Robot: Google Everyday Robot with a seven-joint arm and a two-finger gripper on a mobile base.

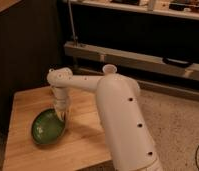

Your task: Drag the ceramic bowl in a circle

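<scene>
The ceramic bowl point(47, 128) is shallow, round and glossy green with a darker inside. It sits tilted on the wooden table point(88, 139) at the left. My white arm reaches from the lower right across the table. The gripper point(63, 116) points down at the bowl's right rim and touches it there.
The table's left and front edges are close to the bowl. Behind the table stands a dark wall and a metal shelf rail point(143, 61). To the right is a speckled floor point(178, 125).
</scene>
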